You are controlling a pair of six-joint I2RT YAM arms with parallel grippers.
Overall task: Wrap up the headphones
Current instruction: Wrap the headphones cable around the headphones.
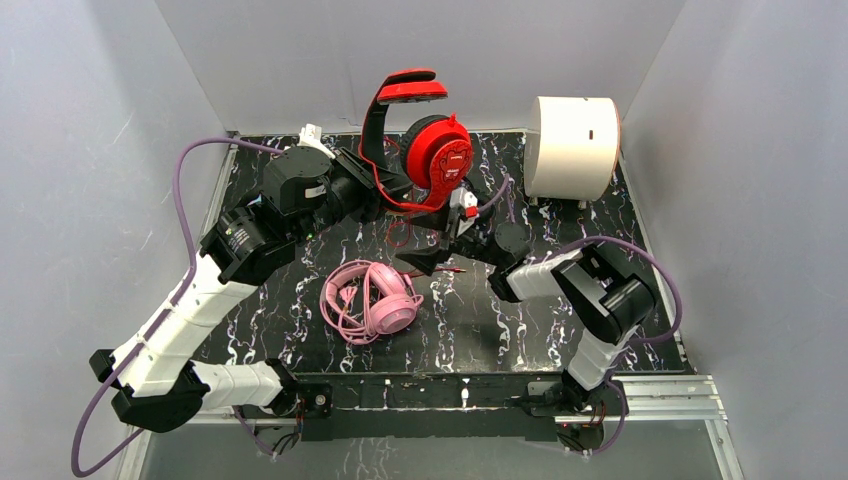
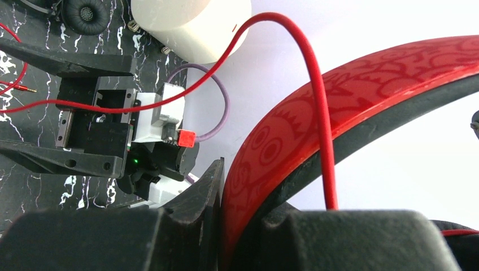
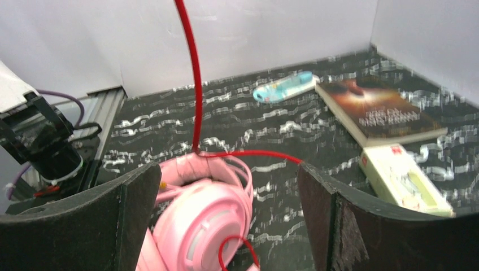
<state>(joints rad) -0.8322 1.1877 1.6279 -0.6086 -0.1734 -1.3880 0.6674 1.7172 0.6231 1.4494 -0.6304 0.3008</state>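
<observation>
The red-and-black headphones (image 1: 440, 150) are lifted off the table, headband (image 2: 339, 101) arching upward. My left gripper (image 1: 367, 187) is shut on the lower end of that headband (image 2: 226, 226). Their thin red cable (image 2: 316, 84) loops over the band and trails down (image 3: 195, 84) across the pink headphones (image 1: 375, 300), which lie on the table. My right gripper (image 1: 428, 245) hovers open above and beside the pink headphones (image 3: 203, 220), with nothing between its fingers (image 3: 226, 169). A black ear pad (image 2: 85, 11) of the small black headphones shows at the edge of the left wrist view.
A white cylinder (image 1: 572, 145) stands at the back right of the black marbled table (image 1: 640, 330). The right wrist view shows a book (image 3: 384, 113), a light blue object (image 3: 282, 87) and a pale box (image 3: 404, 178) lying on the table. White walls enclose three sides.
</observation>
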